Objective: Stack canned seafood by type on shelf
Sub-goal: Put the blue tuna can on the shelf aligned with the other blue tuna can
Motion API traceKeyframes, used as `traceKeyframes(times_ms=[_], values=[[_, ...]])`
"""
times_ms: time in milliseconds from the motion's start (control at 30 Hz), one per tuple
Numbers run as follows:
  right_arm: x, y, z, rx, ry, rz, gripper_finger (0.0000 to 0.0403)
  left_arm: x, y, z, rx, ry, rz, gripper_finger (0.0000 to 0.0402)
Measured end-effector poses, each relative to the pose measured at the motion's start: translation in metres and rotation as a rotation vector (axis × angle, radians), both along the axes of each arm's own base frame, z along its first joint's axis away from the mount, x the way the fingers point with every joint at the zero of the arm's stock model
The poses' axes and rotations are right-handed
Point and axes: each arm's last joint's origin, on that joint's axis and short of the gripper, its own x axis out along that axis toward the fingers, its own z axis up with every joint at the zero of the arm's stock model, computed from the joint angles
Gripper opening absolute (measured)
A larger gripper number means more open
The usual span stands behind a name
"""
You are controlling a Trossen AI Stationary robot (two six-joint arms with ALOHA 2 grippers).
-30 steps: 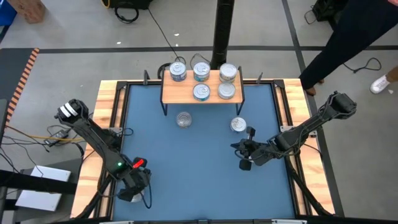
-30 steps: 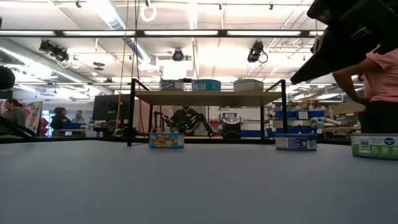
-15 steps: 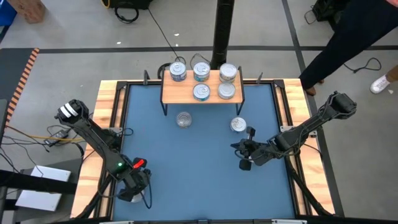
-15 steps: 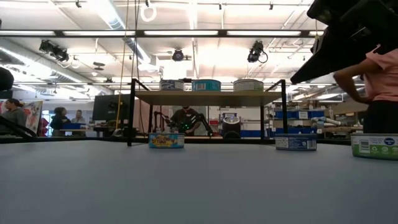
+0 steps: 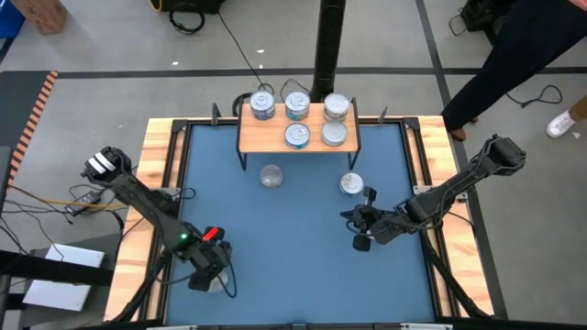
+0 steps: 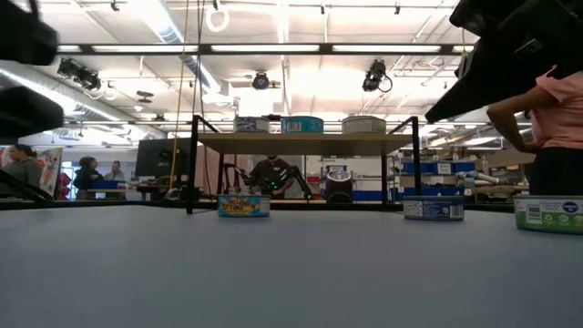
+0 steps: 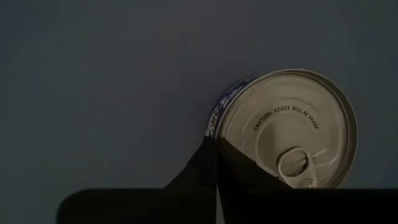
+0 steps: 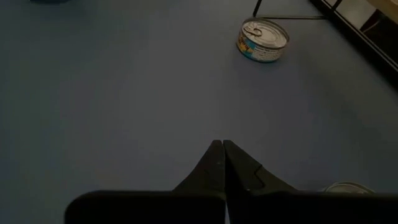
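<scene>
Tin (image 7: 287, 133) partly hidden behind closed left hand (image 7: 217, 163).

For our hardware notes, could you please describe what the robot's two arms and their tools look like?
Both arms are dark, slim and jointed. The left tool carries a red patch and a green light beside it, with a white-capped joint farther back. The right tool is all black; its fingers taper to points.

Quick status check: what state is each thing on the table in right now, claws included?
Shelf: upright on the mat, holding five tins.
Shelf tins: sitting flat, lids up, unopened.
Tin below the shelf's left part: on the mat, lid up.
Tin near the right arm: on the mat, lid up.
Tin by the left claw: flat, pull tab intact, not gripped.
Left claw: shut, empty.
Right claw: shut, empty, above bare mat.
</scene>
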Motion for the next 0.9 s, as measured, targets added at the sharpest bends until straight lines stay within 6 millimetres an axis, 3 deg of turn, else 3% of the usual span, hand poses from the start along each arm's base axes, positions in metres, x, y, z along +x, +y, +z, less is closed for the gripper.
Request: traceKeyframes(times_ms=[633, 733, 900], values=[[0.001, 0.001, 0.001, 0.010, -0.007, 0.005, 0.0001, 0.063, 0.056, 0.010, 0.078, -0.320, -0.043, 0.0000], [0.001, 0.002, 0.001, 0.022, -0.010, 0.017, 0.0001, 0.063, 0.055, 0.012, 0.047, -0.299, -0.103, 0.0000], [0.000, 0.005, 0.002, 0.030, -0.016, 0.035, 0.0001, 0.050, 0.033, 0.024, -0.001, -0.200, -0.236, 0.0000]])
